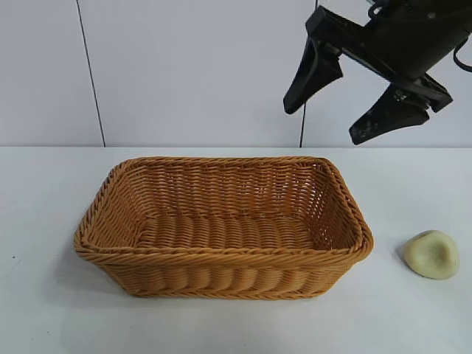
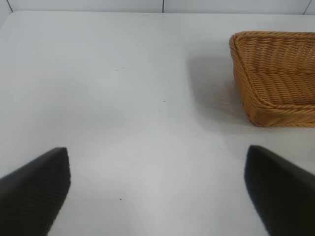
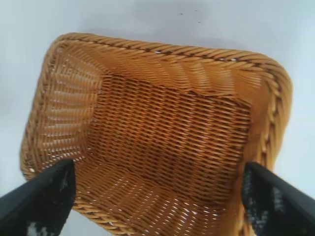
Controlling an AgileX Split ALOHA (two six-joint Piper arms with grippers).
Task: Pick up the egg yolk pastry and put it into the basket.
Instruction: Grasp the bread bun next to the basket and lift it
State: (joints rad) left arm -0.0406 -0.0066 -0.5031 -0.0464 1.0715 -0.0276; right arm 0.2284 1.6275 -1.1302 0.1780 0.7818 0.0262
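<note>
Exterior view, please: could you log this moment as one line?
pastry: on table, right of basket | right gripper: open, raised | left gripper: open

Left gripper (image 2: 157, 189) hung above the white table (image 2: 123, 98), fingers (image 2: 34, 189) spread wide with nothing between them. One corner of the basket (image 2: 275, 78) rested on the table, well apart from the gripper.

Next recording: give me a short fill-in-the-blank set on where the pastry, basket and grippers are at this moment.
1. The egg yolk pastry lies on the ____, not in the basket.
2. The basket holds ____.
3. The right gripper hangs above the basket with fingers ____.
4. The left gripper, open, sits over bare table ____ the basket.

Missing words: table; nothing; open; beside
</note>
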